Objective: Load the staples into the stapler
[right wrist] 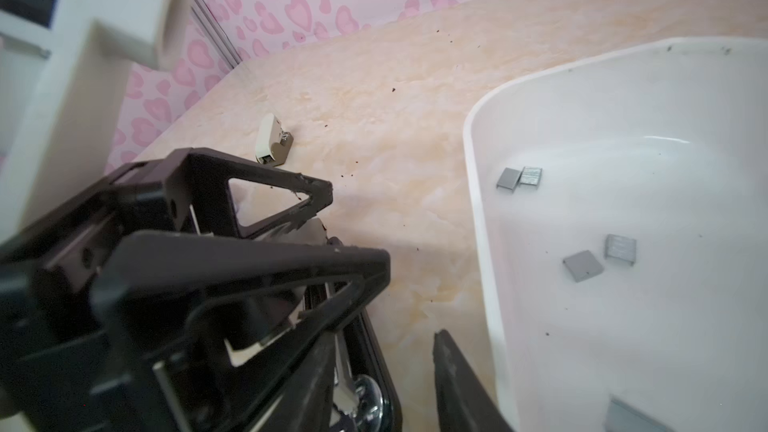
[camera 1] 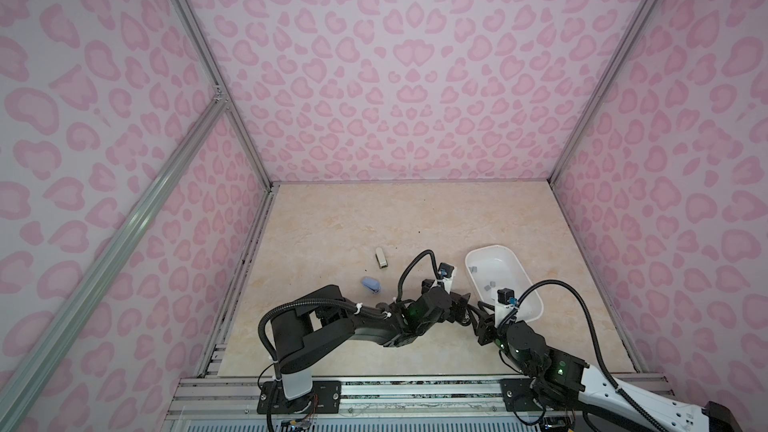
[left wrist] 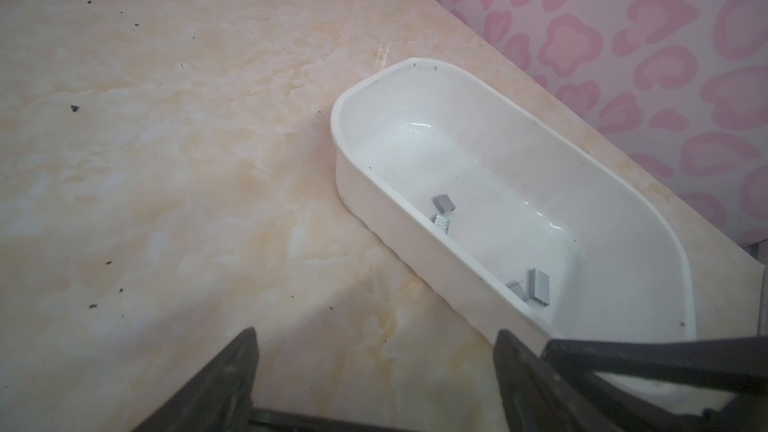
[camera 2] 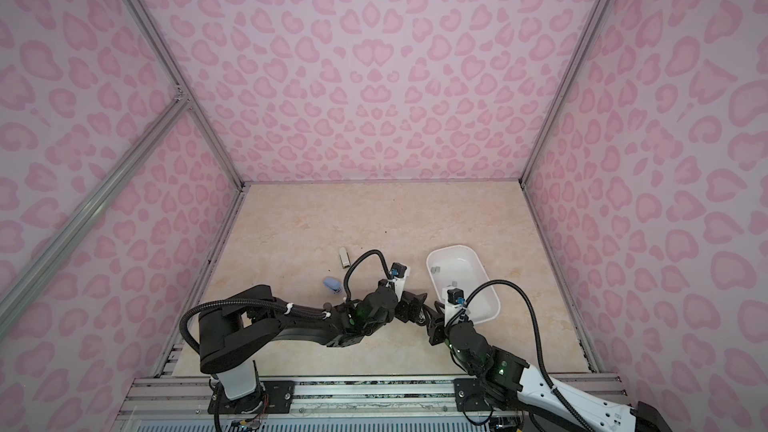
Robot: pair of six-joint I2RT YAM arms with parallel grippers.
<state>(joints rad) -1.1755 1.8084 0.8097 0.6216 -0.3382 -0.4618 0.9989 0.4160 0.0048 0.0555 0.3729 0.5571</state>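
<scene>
A black stapler [right wrist: 365,403] with a chrome part sits between the fingers of my right gripper [right wrist: 386,353], which is shut on it just left of the white tray [right wrist: 469,139]. The left arm hides most of the stapler. My left gripper [left wrist: 376,351] is spread wide around the stapler and holds it. In both top views the two grippers [camera 1: 464,307] [camera 2: 432,313] meet at the tray's near left side. Several grey staples [left wrist: 444,203] [right wrist: 582,265] [camera 1: 472,269] lie loose in the tray.
A beige stapler [camera 1: 381,258] [right wrist: 272,143] and a blue stapler [camera 1: 370,284] [camera 2: 332,283] lie on the marble table, left of the grippers. The tray's rim [camera 1: 467,263] [left wrist: 336,118] stands close to both grippers. Pink patterned walls enclose the table on three sides.
</scene>
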